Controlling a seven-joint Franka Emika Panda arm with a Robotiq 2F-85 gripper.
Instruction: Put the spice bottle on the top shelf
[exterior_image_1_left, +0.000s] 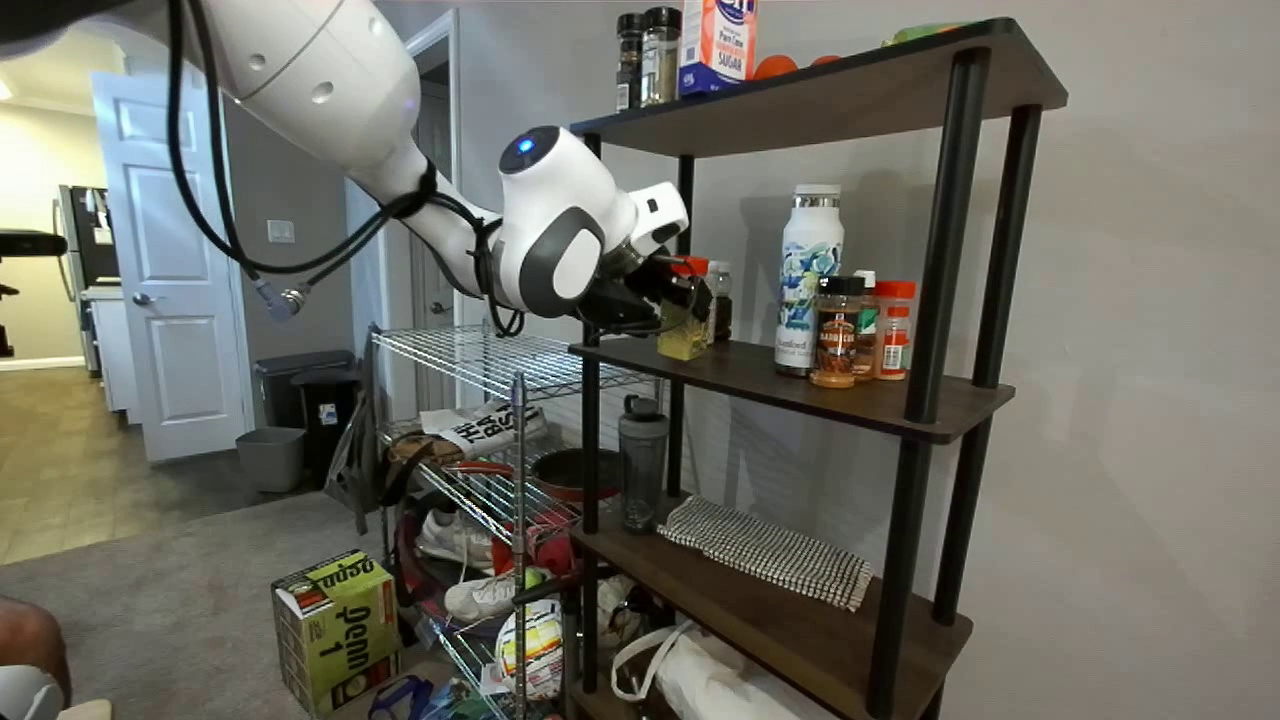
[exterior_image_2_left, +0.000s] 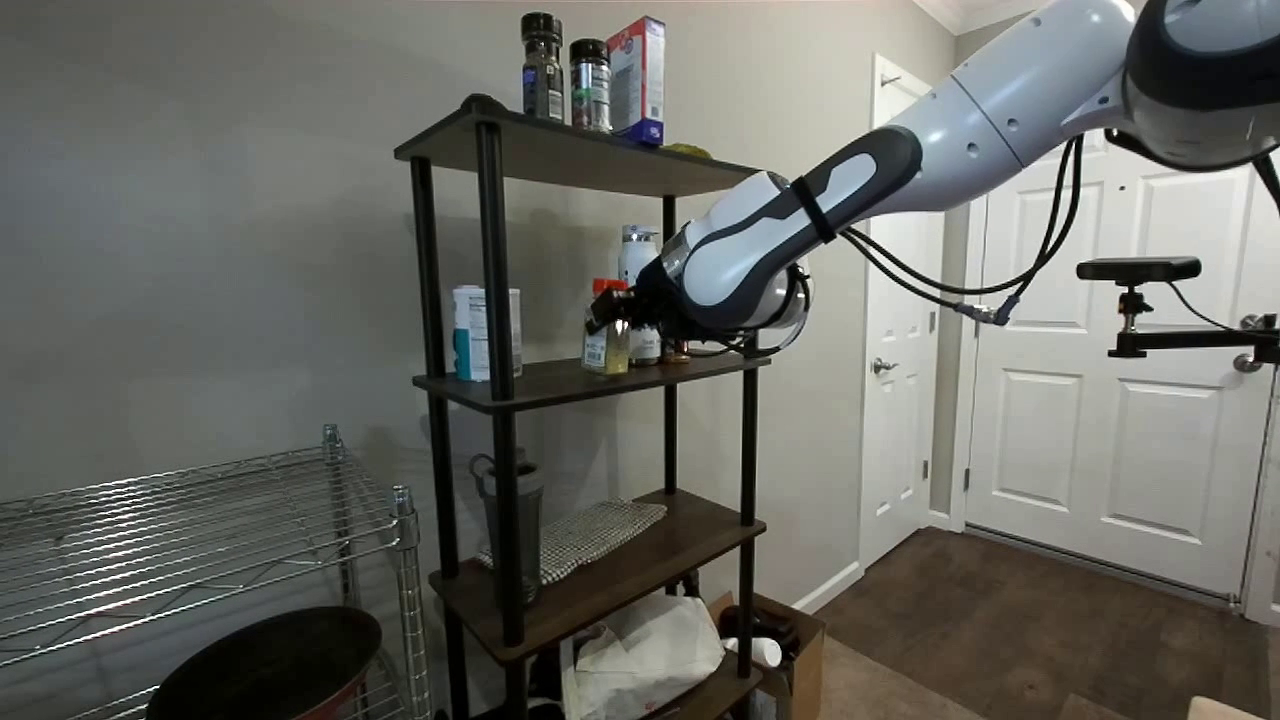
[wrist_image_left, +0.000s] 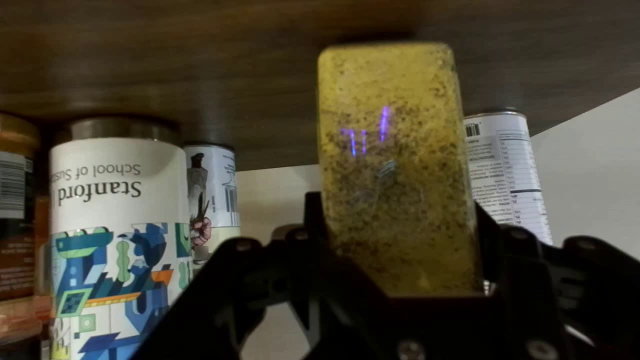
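Yellow, red-capped spice bottle (wrist_image_left: 396, 167) upright below top shelf (exterior_image_1_left: 835, 105)

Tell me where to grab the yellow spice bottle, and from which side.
Grip the spice bottle by its body, below the red cap, as the end effector does, reaching in level from the open front of the shelving unit. It is upright, with flat sides that should suit a pinch; the top shelf overhead likely makes coming from above awkward.
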